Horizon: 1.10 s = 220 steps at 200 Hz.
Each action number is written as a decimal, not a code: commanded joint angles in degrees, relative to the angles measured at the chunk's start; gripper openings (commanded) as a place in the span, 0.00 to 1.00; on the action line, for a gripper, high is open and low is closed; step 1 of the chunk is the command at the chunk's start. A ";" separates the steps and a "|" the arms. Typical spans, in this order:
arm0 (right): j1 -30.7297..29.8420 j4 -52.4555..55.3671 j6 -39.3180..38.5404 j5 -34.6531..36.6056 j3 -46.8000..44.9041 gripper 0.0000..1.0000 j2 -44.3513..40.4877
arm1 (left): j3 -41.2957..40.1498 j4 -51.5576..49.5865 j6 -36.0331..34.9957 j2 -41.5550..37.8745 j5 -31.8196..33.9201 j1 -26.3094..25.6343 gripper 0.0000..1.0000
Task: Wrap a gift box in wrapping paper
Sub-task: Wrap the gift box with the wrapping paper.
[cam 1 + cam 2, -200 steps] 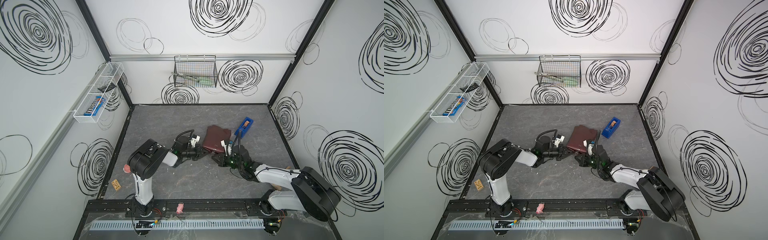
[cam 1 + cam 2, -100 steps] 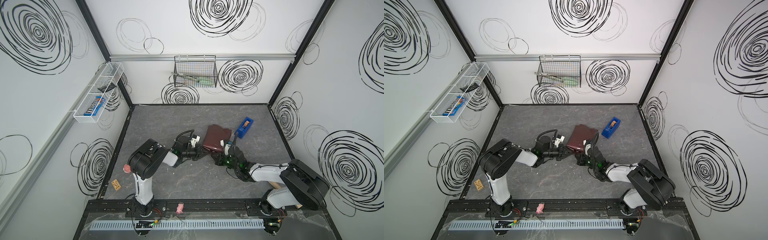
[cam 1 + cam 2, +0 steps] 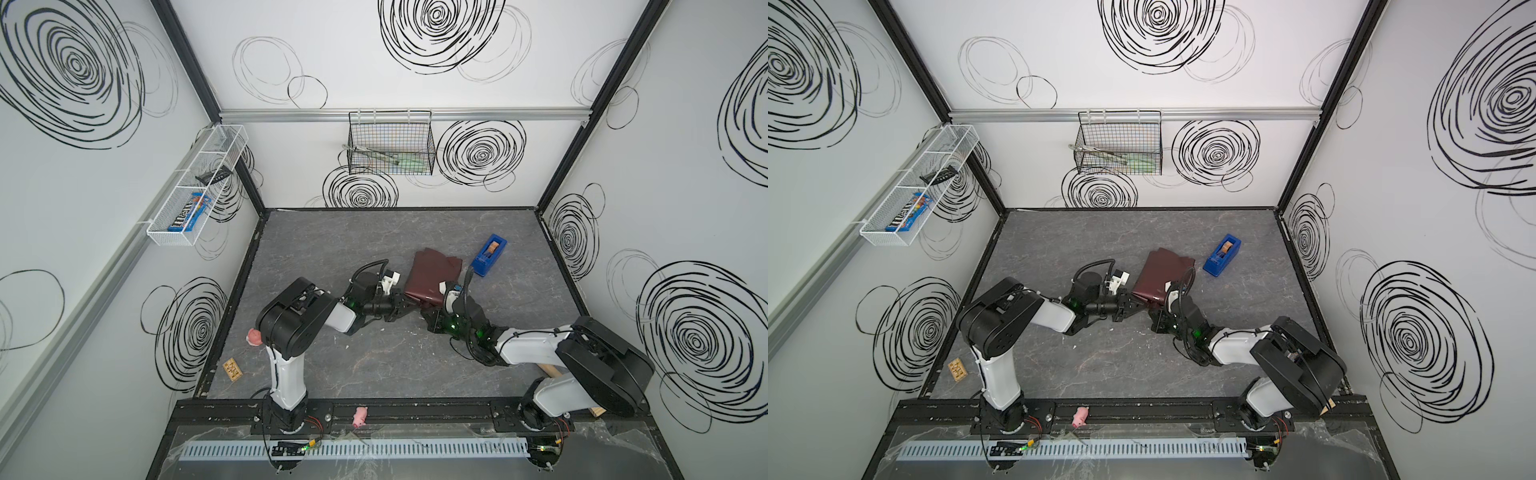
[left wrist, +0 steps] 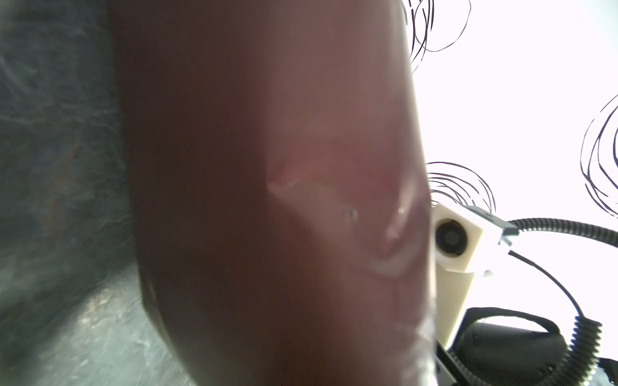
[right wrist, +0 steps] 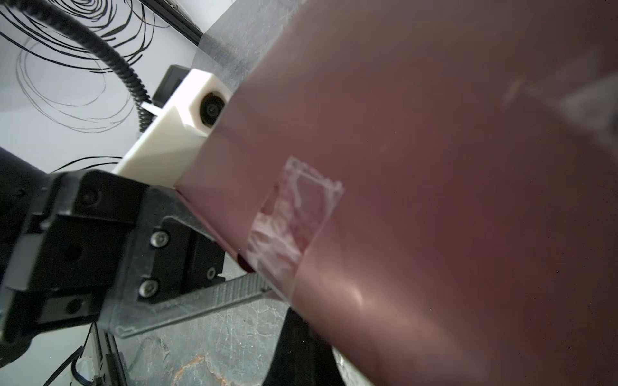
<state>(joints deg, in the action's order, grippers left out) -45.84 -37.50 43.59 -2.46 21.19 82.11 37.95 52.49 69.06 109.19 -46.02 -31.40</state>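
One small pink pig figure (image 3: 360, 415) sits on the black front rail, between the two arm bases. Just past the rail, a little wooden tag (image 3: 232, 369) lies at the left edge of the table (image 3: 332, 365). Both arms reach low toward the middle of the table and meet at the near edge of the wrapping paper (image 3: 432, 274), a maroon sheet folded into a squarish package. The gift box is covered by it and does not show. The left gripper (image 3: 402, 306) is at the package's near left corner. The right wrist view shows its jaws pressed together on a folded paper edge, beside a crinkled piece of clear tape (image 5: 294, 220). The right gripper (image 3: 429, 311) is at the near edge just beside it, jaws pressed together too. Their tips are hidden by the paper, so whether they pinch it cannot be told. Near the package's far right corner, apart from it, stands a bright blue tape dispenser (image 3: 489, 254). On the back wall hangs a black wire basket (image 3: 390, 166) holding metal tongs (image 3: 370, 150). A white wire shelf (image 3: 195, 183) on the left wall carries a candy pack (image 3: 188, 212).
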 commanded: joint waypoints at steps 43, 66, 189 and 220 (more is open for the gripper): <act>-1.75 4.76 -0.91 -0.31 -0.86 0.00 -5.83 | 1.60 2.75 -0.77 0.59 -0.68 -0.03 0.00; -2.54 5.20 -0.79 0.15 -1.69 0.00 -6.01 | 1.68 2.97 -0.66 0.67 -0.80 0.01 0.00; -1.59 -1.35 -2.07 7.97 2.63 0.00 4.10 | 1.59 2.16 -1.35 -0.20 -1.27 -0.11 0.00; -1.72 -1.61 -0.62 9.14 3.26 0.00 4.08 | 1.59 2.35 -1.37 -0.10 -1.41 -0.15 0.00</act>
<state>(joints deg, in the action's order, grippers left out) -47.62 -36.88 42.02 3.90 23.11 86.21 38.83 52.42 68.60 109.21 -46.41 -31.40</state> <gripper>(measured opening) 0.052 0.047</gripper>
